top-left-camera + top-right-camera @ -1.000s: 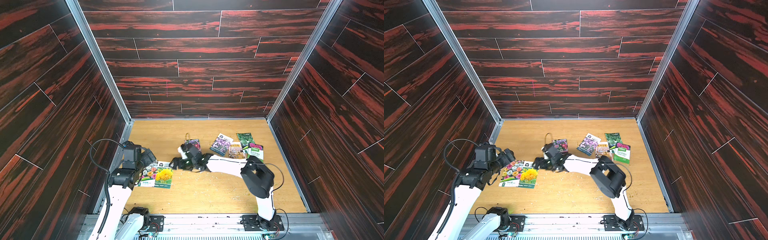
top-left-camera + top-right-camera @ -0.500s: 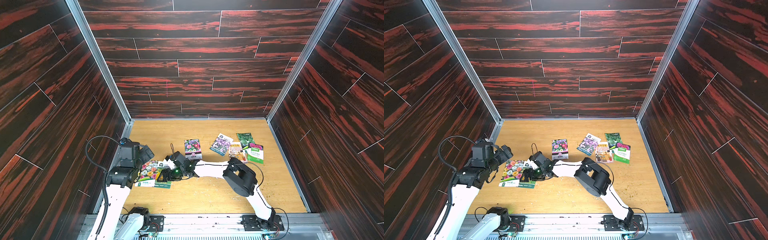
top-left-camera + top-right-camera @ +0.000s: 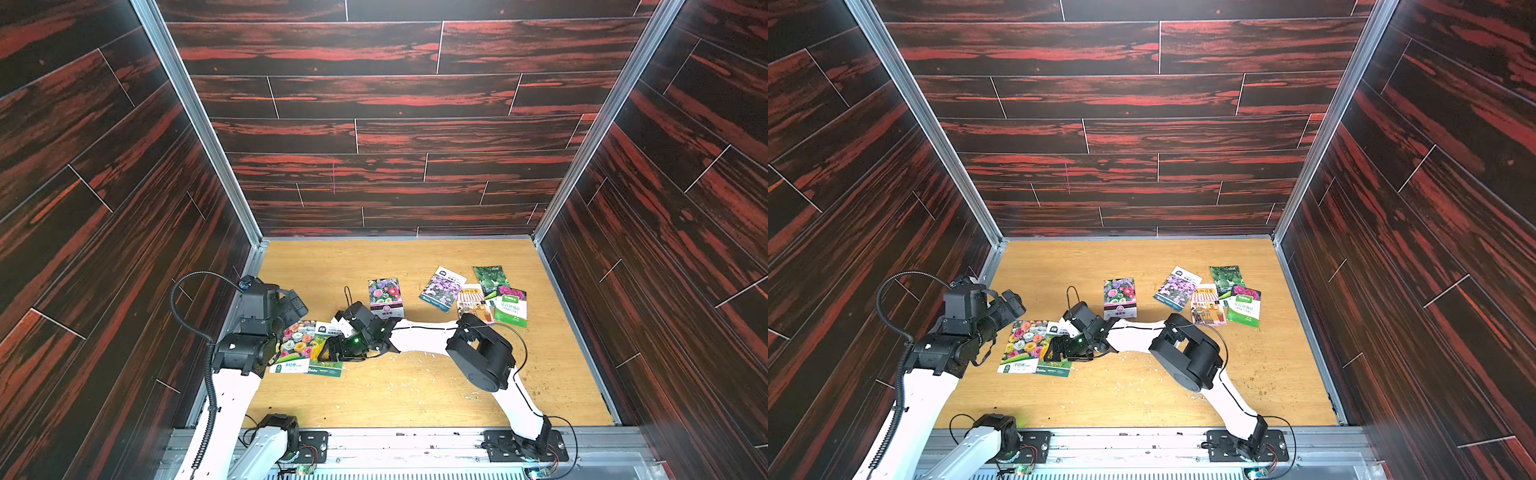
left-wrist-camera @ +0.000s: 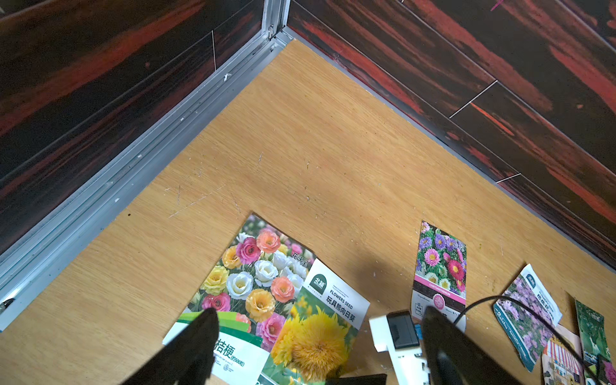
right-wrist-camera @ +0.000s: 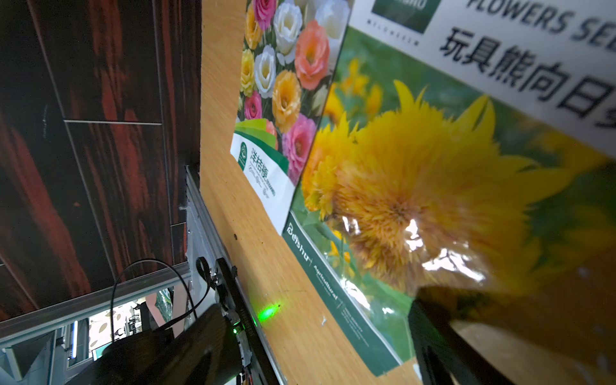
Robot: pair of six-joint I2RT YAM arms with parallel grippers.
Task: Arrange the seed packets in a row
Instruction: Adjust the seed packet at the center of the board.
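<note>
Pale wooden tabletop [image 3: 415,399] inside dark red plank walls [image 3: 395,124]. From its near-right base the right arm [image 3: 478,353] folds at the elbow and stretches leftward, right gripper [image 3: 326,353] spread wide, low over the sunflower packet [image 3: 326,369], which overlaps the mixed-bloom packet [image 3: 297,345]. Left gripper [image 3: 296,306] hangs wide, empty, by these. Farther: aster packet [image 3: 385,297], then four clustered packets [image 3: 473,303] far right.

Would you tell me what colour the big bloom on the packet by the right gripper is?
The bloom is yellow, against green; clearest in the right wrist view.
</note>
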